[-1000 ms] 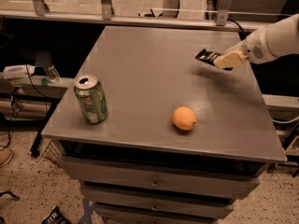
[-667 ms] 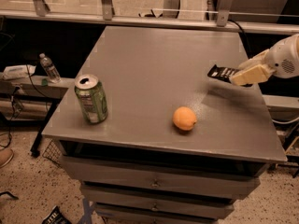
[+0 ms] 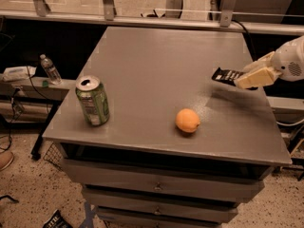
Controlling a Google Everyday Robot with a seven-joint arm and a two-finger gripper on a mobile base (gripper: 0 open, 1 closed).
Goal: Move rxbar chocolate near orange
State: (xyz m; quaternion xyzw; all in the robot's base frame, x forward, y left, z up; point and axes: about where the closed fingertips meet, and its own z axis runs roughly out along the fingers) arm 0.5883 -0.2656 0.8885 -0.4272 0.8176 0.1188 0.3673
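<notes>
Now over the table [image 3: 142,56], nearer the orange [image 3: 187,120]: claw [image 3: 243,80] clamped on rxbar chocolate [image 3: 223,75].

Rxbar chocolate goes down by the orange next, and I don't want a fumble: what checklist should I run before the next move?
1. Rxbar chocolate clamped in the tool, over the right of the table: ok.
2. Bar lifted clear of the surface, shadow beneath: ok.
3. The orange sits free, front centre: ok.
4. Bare surface between bar and orange: ok.
5. Path clear of the green can, far left: ok.
6. Bar beside orange: not ok.
</notes>
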